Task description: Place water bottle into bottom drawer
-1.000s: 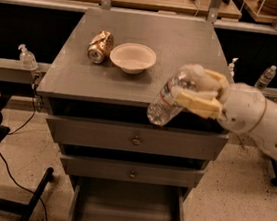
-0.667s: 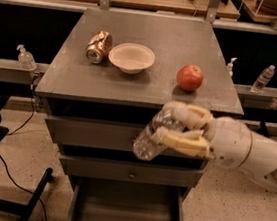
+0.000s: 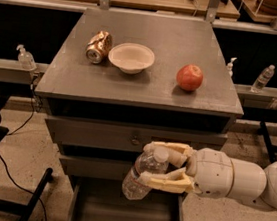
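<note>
- Gripper (image 3: 146,163) sits low in front of the cabinet, reaching in from the right at the level of the middle drawer (image 3: 93,167).
- Its two tan fingers (image 3: 167,180) are pinched on the water bottle (image 3: 133,183), one across the upper side near the neck and one along the lower side.
- Water bottle is held off every surface and tilted, with the white cap toward the upper right by the gripper's palm and the base toward the lower left.
- The bottle's lower end hangs over the rear part of the bottom drawer (image 3: 125,215). It does not appear to touch the tray.
- Bottom drawer is pulled out toward the camera: a shallow grey tray with low side walls, its floor bare where visible.
- The top drawer (image 3: 100,134) and the middle drawer are pushed in. A small round knob shows on the top one, just left of the upper finger.
- The white arm (image 3: 243,180) runs off the right edge, above the speckled floor (image 3: 17,153).
- Cabinet top (image 3: 153,31) carries three things in a loose row:
  - a crushed can (image 3: 99,47) on its side at the left;
  - a white bowl (image 3: 131,57) just beside the can;
  - a red apple (image 3: 190,77) well apart to the right.
- Behind the cabinet are a pump-top dispenser (image 3: 25,58) on the left rail, another dispenser (image 3: 230,66) on the right, and a small clear bottle (image 3: 262,78) farther right.
</note>
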`<state>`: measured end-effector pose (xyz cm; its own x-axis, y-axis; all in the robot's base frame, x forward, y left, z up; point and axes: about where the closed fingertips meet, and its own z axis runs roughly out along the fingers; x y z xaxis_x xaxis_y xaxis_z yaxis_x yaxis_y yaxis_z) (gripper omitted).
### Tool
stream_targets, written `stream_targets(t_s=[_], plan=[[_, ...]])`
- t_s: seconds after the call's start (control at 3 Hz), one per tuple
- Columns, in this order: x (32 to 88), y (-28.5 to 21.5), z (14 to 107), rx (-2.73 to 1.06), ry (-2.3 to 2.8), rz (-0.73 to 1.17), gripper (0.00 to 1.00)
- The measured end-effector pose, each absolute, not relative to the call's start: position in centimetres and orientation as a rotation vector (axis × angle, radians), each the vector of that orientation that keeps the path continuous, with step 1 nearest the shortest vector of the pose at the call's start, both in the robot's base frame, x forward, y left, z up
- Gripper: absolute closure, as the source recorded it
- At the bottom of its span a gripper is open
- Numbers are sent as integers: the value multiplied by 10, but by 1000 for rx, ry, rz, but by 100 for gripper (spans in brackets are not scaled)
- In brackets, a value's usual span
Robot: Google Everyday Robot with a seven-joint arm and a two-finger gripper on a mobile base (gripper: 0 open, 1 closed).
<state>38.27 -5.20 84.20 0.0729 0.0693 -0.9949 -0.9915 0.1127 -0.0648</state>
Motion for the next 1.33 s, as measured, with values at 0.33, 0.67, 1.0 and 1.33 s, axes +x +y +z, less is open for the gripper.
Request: stream_targets(t_s=[0.33,0.67,1.0,1.33], plan=[[385,-51,834,-1125,1223,1067,100],[390,-71,793,-1198,1374,959,100],[390,-103,737,-1246,1464,890,100],[392,-132,670,-1154,1348,928,100]])
